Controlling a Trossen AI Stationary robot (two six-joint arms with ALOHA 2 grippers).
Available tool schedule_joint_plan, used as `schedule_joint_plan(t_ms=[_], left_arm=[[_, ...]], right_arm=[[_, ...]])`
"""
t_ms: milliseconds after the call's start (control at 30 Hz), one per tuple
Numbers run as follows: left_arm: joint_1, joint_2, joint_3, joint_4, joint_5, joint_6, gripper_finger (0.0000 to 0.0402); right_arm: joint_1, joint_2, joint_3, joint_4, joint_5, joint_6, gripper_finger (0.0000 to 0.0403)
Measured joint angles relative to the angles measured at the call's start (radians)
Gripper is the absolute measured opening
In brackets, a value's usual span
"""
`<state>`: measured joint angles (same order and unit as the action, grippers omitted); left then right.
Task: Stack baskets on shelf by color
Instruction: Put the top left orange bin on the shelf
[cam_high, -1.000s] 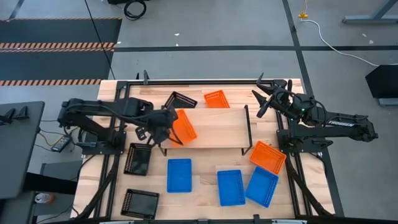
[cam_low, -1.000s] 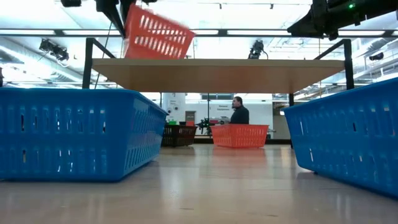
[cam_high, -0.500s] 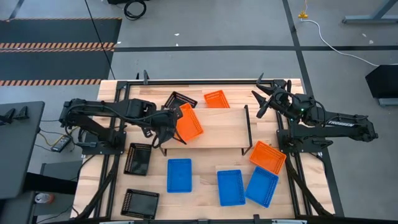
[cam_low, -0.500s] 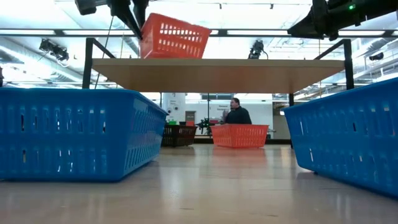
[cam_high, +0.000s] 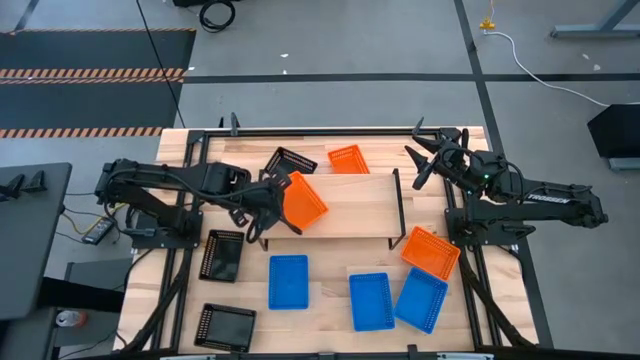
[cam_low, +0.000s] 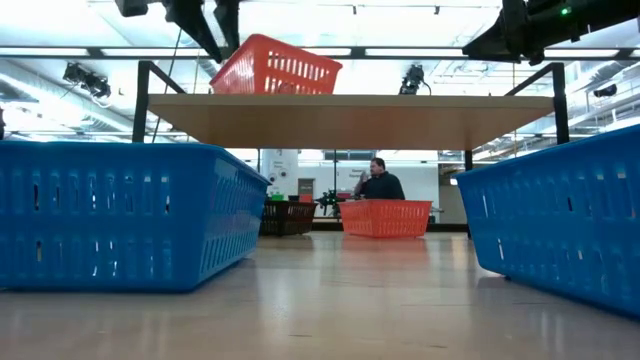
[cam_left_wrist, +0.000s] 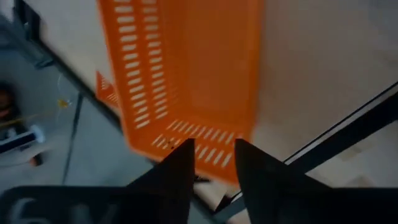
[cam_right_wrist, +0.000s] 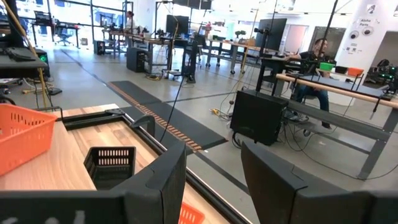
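Note:
An orange basket (cam_high: 303, 198) sits skewed on the left end of the light-wood shelf (cam_high: 350, 215); in the low view the basket (cam_low: 277, 70) rests by its bottom on the shelf board (cam_low: 350, 108). My left gripper (cam_high: 270, 206) is at the basket's left short end, slanting down, its fingers apart (cam_left_wrist: 214, 163). My right gripper (cam_high: 425, 160) waits open and level over the table's far right corner. My left gripper comes at the orange basket's short end wall (cam_left_wrist: 208, 149) slanting down from the table's left. That wall shows just past the parted fingertips (cam_left_wrist: 183, 165). I cannot tell whether a finger touches it.
Behind the shelf lie a black basket (cam_high: 289, 162) and an orange one (cam_high: 347, 158). In front lie three blue baskets (cam_high: 288, 280) (cam_high: 371, 300) (cam_high: 421, 298), an orange one (cam_high: 431, 250) and two black ones (cam_high: 221, 255) (cam_high: 225, 325). A person (cam_low: 380, 183) sits beyond the table.
The orange basket hung tilted above the shelf's left end from my left gripper. It has swung round, come down and now lies with its bottom on the shelf. My left gripper has rolled and tipped while staying in place.

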<state>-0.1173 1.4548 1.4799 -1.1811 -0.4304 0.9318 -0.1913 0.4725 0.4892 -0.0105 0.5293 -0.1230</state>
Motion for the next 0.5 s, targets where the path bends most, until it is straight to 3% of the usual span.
schedule_joint_plan(t_ms=[133, 267, 400, 500], left_arm=[[-0.025, -0.009, 0.000, 0.089, -0.163, 0.001, 0.0170], [-0.085, -0.020, -0.001, 0.337, -0.333, -0.064, 0.0188], [-0.121, -0.026, 0.002, 0.657, -0.360, -0.432, 0.0192], [-0.128, -0.026, 0.001, 0.694, -0.334, -0.836, 0.0187]], right_arm=[[0.000, 0.000, 0.000, 0.000, 0.000, 0.000, 0.0162], [0.000, 0.000, 0.000, 0.000, 0.000, 0.000, 0.0162], [0.000, 0.000, 0.000, 0.000, 0.000, 0.000, 0.0162], [0.000, 0.000, 0.000, -0.001, 0.000, 0.000, 0.0162]])
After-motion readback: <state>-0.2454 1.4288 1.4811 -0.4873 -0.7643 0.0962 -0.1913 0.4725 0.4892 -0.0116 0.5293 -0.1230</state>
